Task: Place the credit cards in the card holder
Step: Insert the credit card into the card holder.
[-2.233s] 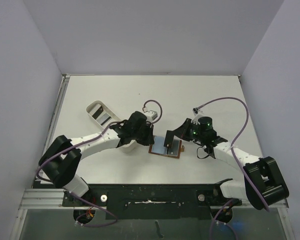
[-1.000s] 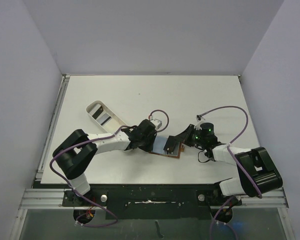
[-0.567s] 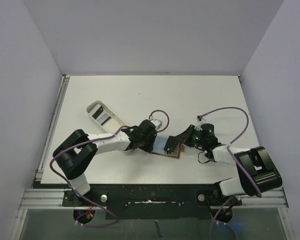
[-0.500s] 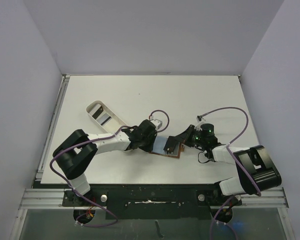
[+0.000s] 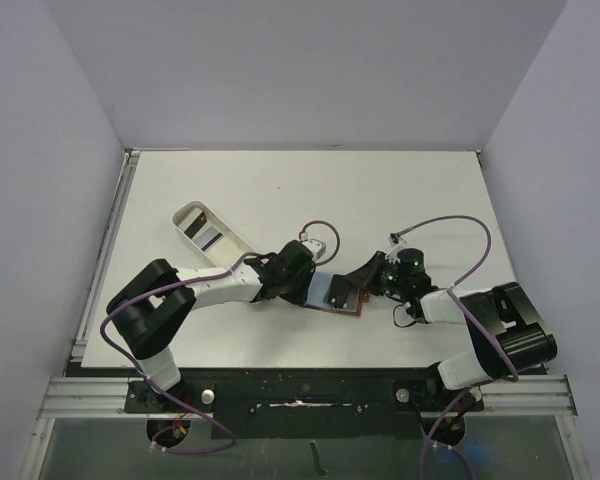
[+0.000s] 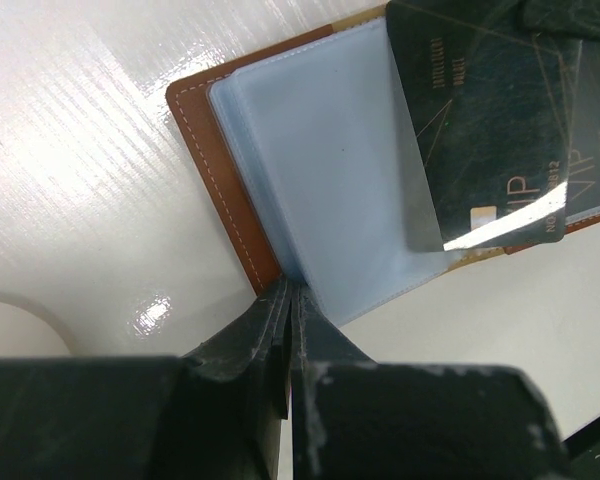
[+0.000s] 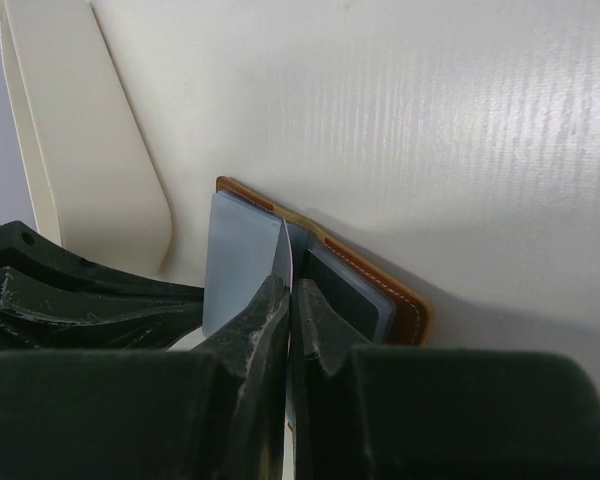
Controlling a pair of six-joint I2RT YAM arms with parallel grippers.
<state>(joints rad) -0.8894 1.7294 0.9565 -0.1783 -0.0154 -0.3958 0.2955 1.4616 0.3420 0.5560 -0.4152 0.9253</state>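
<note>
White surface, pale lilac walls on three sides. Card holder lay open near centre, clear sleeves up. Left fingers were closed on the sleeve edge at the holder's 9 o'clock side. Right fingers pinched a dark credit card over the holder's 3 o'clock half. White oblong tray sat at the holder's 10 o'clock.

Card holder lies open on table, frame centre. Left gripper at its left edge, right gripper at its right edge. Card over holder's right half. Tray just beside holder, toward upper left.
</note>
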